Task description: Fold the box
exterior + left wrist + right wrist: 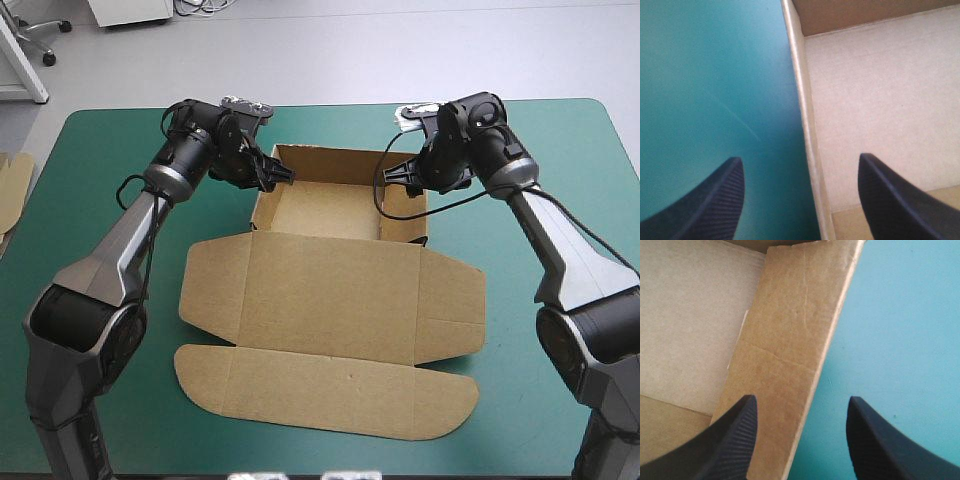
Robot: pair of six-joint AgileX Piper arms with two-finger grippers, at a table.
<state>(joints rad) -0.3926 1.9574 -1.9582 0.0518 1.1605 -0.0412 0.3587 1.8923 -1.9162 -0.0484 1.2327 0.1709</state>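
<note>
My left gripper (pixel 282 174) is spread wide astride the left wall (pixel 801 100) of the brown box (pixel 320 215). One black finger (pixel 715 200) is over the teal-green cover (pixel 520 150) and the other is over the tray floor (pixel 880 90). My right gripper (pixel 392 172) also stands apart at the right wall (pixel 790 350), one finger above that wall and one above the cover. The box sits mid-table toward the far edge as an open tray, its lid (pixel 330 300) flat toward the near edge. More board (pixel 12 185) shows at the table's left edge.
</note>
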